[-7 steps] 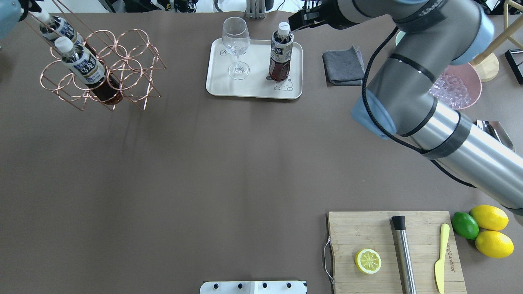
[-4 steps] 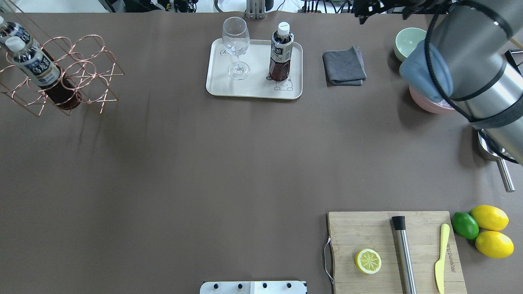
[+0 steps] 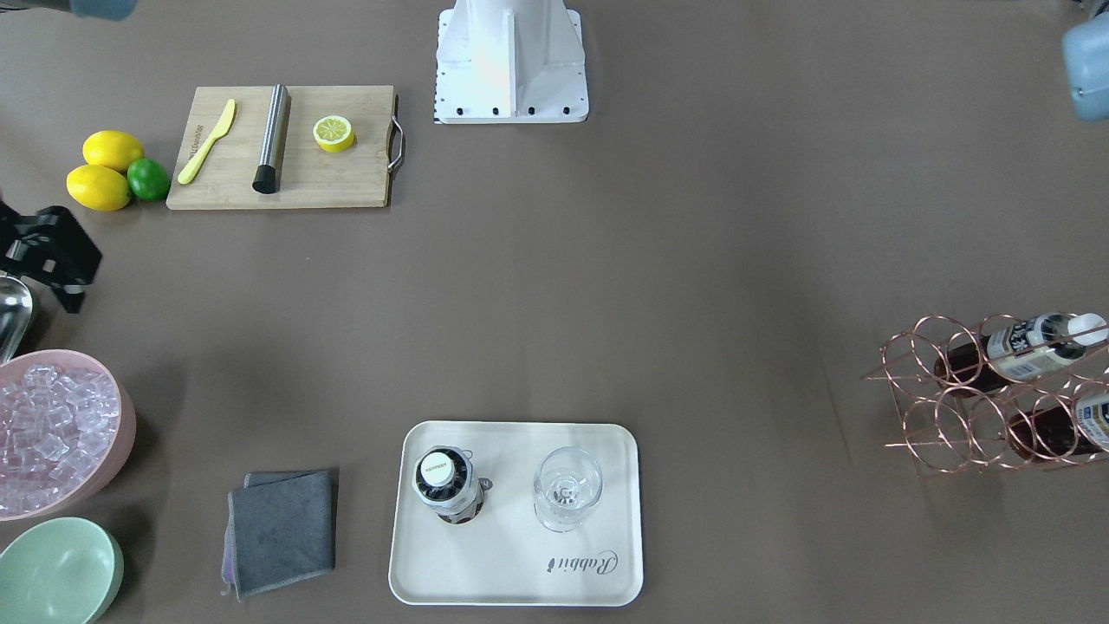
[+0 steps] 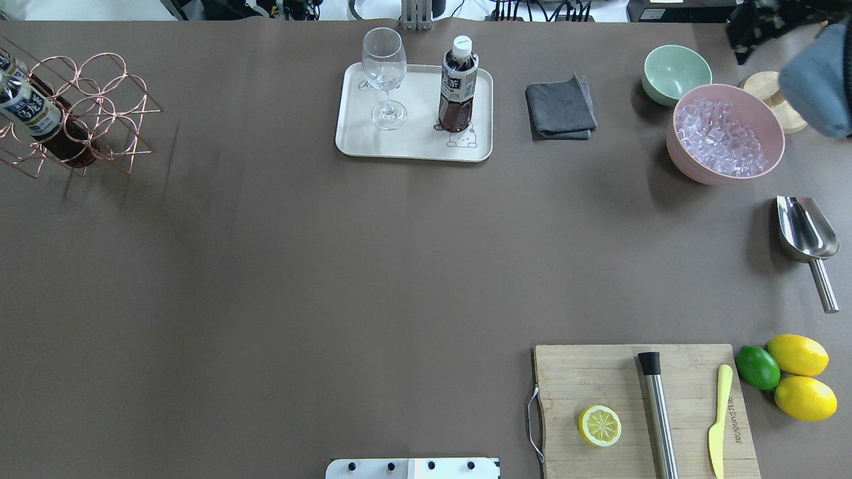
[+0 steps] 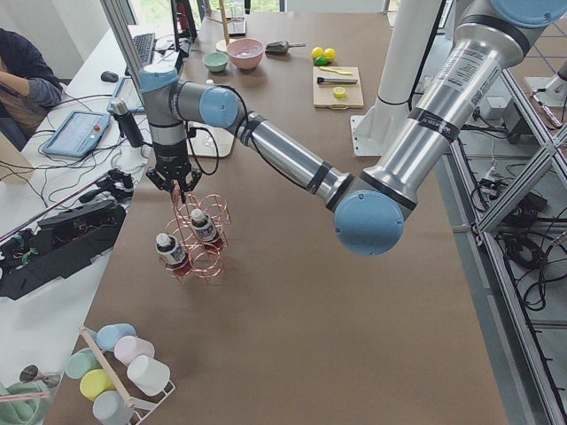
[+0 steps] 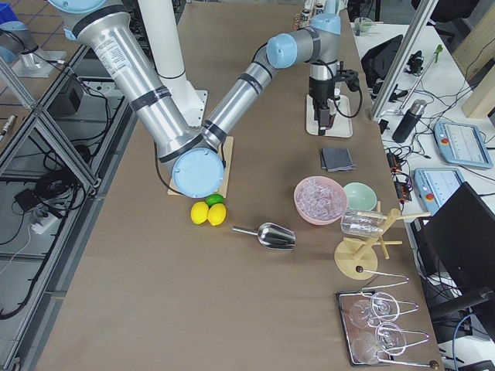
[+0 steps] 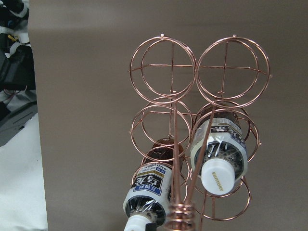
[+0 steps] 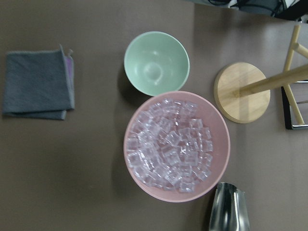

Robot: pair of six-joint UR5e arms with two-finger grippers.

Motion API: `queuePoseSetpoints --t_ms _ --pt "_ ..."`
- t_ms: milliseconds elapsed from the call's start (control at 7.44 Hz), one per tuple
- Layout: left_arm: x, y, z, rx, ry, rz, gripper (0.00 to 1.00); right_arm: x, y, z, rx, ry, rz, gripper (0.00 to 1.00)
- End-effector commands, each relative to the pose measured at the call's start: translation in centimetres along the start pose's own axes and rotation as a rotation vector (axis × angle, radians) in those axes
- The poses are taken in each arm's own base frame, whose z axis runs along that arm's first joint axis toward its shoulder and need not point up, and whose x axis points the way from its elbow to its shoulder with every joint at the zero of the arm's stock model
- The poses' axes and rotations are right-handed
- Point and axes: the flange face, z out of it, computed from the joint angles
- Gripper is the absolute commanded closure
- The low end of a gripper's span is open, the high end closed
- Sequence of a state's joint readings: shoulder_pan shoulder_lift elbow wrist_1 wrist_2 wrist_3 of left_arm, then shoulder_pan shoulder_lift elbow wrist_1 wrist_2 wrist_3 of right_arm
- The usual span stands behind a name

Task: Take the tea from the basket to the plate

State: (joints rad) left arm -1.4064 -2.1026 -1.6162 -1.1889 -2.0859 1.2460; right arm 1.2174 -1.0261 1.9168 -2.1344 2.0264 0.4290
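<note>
The tea (image 4: pixel 458 86) stands upright on the right part of the plate (image 4: pixel 413 143), free of both grippers; it also shows in the front view (image 3: pixel 446 484). The basket (image 4: pixel 100 86) is at the table's far left and holds two other bottles (image 4: pixel 30 113). In the exterior left view it hangs by its handle under my left gripper (image 5: pixel 174 181); the jaws are closed on the handle. The left wrist view looks down the handle onto the rings (image 7: pixel 163 72). My right gripper (image 3: pixel 61 277) is far from the plate, above the ice bowl; open or shut I cannot tell.
A wine glass (image 4: pixel 384 73) shares the plate. A grey cloth (image 4: pixel 560 106), a mint bowl (image 4: pixel 675 70), a pink bowl of ice (image 4: pixel 725 133), a wooden stand (image 4: pixel 769 93) and a scoop (image 4: pixel 805 233) lie to the right. A cutting board (image 4: pixel 639 406) and lemons (image 4: pixel 799 376) sit front right.
The basket has moved left toward the table's edge. My right arm has drawn back to the right, away from the tea, uncovering both bowls. The tea stays on the plate.
</note>
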Motion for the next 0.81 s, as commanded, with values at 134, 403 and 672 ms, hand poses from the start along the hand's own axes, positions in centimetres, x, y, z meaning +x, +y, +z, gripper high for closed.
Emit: queuePoseSetpoints --t_ms 134,403,672 --pt "-2.9 5.2 5.6 -0.015 0.007 0.021 1.0 16.6 6.5 7.5 -0.107 -0.112 -0.006 0.0" --pt "-2.7 5.9 6.7 -0.016 0.013 0.021 1.0 22.8 12.8 12.4 -0.111 -0.18 -0.005 0.0" --pt "-2.3 5.9 7.2 -0.016 0.021 0.022 1.0 26.7 18.3 17.3 -0.093 -0.198 -0.009 0.0"
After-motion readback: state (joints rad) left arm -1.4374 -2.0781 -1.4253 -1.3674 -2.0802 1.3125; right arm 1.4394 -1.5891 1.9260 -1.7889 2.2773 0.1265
